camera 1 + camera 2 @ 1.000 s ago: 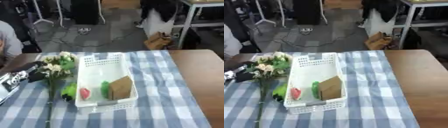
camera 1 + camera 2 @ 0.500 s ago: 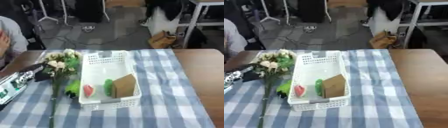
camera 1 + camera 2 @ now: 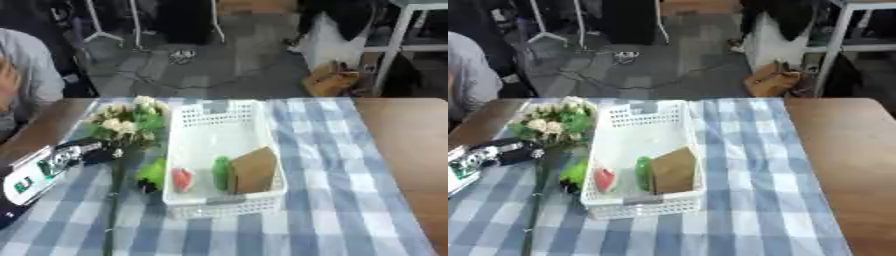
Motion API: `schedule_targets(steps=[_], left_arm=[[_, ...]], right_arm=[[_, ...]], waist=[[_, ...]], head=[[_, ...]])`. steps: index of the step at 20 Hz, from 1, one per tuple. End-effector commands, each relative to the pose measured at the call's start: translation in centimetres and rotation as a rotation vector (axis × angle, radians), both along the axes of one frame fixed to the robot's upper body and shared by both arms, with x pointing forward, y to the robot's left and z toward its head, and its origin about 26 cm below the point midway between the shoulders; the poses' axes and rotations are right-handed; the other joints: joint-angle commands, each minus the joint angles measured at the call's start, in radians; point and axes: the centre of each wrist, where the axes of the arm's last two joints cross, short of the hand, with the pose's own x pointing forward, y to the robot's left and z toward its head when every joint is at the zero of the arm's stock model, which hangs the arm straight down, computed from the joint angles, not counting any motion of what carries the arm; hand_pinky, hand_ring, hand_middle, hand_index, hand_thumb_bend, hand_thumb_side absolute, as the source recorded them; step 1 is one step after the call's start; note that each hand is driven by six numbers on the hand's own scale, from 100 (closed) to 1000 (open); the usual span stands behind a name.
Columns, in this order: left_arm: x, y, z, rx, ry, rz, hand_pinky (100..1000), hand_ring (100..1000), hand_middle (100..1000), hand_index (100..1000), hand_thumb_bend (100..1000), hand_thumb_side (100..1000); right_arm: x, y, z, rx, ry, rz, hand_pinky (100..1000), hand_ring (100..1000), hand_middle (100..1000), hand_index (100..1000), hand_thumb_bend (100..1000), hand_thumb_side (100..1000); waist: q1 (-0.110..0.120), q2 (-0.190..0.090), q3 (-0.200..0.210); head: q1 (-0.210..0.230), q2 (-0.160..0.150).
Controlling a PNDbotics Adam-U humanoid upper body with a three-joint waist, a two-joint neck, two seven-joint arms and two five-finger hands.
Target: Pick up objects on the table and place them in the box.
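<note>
A white slatted basket (image 3: 226, 206) stands mid-table on the blue checked cloth (image 3: 350, 200). Inside it lie a red thing (image 3: 182, 179), a green thing (image 3: 222, 172) and a brown cardboard piece (image 3: 254, 170) leaning on the right wall. Left of the basket lies a bunch of pale flowers (image 3: 127, 122), its long stem (image 3: 112, 210) running toward the front edge. A green object (image 3: 153, 172) rests against the basket's left wall, outside it. My left hand (image 3: 87, 150), dark and blurred, comes in from the left and reaches the stem just below the blooms. My right hand shows in no view.
Bare brown table top (image 3: 402, 150) lies to the right of the cloth. Beyond the far table edge are floor cables, stands and a brown bag (image 3: 328, 82).
The whole picture has shifted, so the camera has moved. My left hand has moved down to the flower stem, and the things in the basket lie as before.
</note>
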Motion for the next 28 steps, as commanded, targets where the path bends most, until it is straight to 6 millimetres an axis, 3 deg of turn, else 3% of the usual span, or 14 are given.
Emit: schedule_targets(steps=[1,8,9,12,13,16,17,19,20,21,22,26,28], left_arm=[[0.3,0.9,0.6,0.028,0.004,0.033,1000,1000,1000,1000,103,1000],[0.7,0.0,-0.6,-0.054,-0.051,0.168,1000,1000,1000,1000,100,1000],[0.7,-0.2,-0.7,-0.064,-0.061,0.181,950,1000,1000,1000,100,1000],[1.2,-1.1,-1.0,-0.138,-0.095,0.25,926,1000,1000,1000,100,1000],[1.3,-1.3,-1.2,-0.151,-0.1,0.261,867,1000,1000,1000,100,993],[1.6,-2.0,-1.3,-0.18,-0.102,0.27,857,1000,1000,1000,100,980],[1.7,-2.1,-1.2,-0.182,-0.107,0.267,850,1000,999,1000,100,909],[2.0,-2.6,-1.0,-0.167,-0.125,0.247,863,1000,1000,1000,100,906],[2.1,-2.9,-1.0,-0.158,-0.127,0.23,962,1000,1000,1000,124,860],[2.2,-3.0,-1.1,-0.145,-0.126,0.209,971,1000,1000,1000,133,856],[2.2,-3.2,-1.3,-0.134,-0.099,0.181,996,1000,1000,1000,203,801],[2.8,-3.1,-0.8,-0.085,0.012,0.045,999,1000,1000,1000,229,811],[3.4,-2.5,-0.3,-0.057,0.082,-0.006,985,1000,1000,1000,289,847]], right_arm=[[-0.5,0.3,0.8,-0.005,-0.035,0.022,567,562,475,531,100,641],[-0.5,0.4,0.8,-0.003,-0.033,0.028,562,556,465,516,100,624],[-0.5,0.4,0.8,-0.003,-0.033,0.028,560,551,461,512,100,622],[-0.5,0.5,0.8,0.0,-0.033,0.032,558,550,459,510,100,618],[-0.5,0.5,0.8,0.001,-0.033,0.033,555,546,456,505,100,614],[-0.5,0.5,0.8,0.008,-0.032,0.035,554,545,454,503,100,612],[-0.5,0.5,0.8,0.009,-0.032,0.035,553,542,452,500,100,613],[-0.5,0.6,0.8,0.009,-0.03,0.039,552,541,452,500,100,613],[-0.5,0.6,0.7,0.009,-0.03,0.041,552,538,451,500,100,614],[-0.5,0.6,0.7,0.009,-0.029,0.043,551,538,451,500,100,614],[-0.4,0.7,0.7,0.009,-0.028,0.045,551,534,450,499,100,614],[-0.4,0.7,0.6,0.006,-0.025,0.05,548,531,449,498,100,613],[-0.4,0.7,0.5,0.005,-0.022,0.052,547,529,447,496,100,612]], waist=[[0.013,-0.027,-0.001],[0.01,-0.027,-0.001],[0.01,-0.027,-0.001],[0.01,-0.026,-0.002],[0.01,-0.026,-0.003],[0.009,-0.025,-0.003],[0.009,-0.025,-0.004],[0.009,-0.025,-0.004],[0.009,-0.026,-0.005],[0.009,-0.026,-0.006],[0.008,-0.026,-0.006],[0.007,-0.027,-0.004],[0.007,-0.028,-0.005]], head=[[0.006,-0.001],[0.015,-0.003],[0.016,-0.003],[0.02,-0.004],[0.021,-0.005],[0.022,-0.005],[0.023,-0.005],[0.025,-0.004],[0.027,-0.004],[0.028,-0.004],[0.03,-0.004],[0.032,-0.002],[0.036,0.0]])
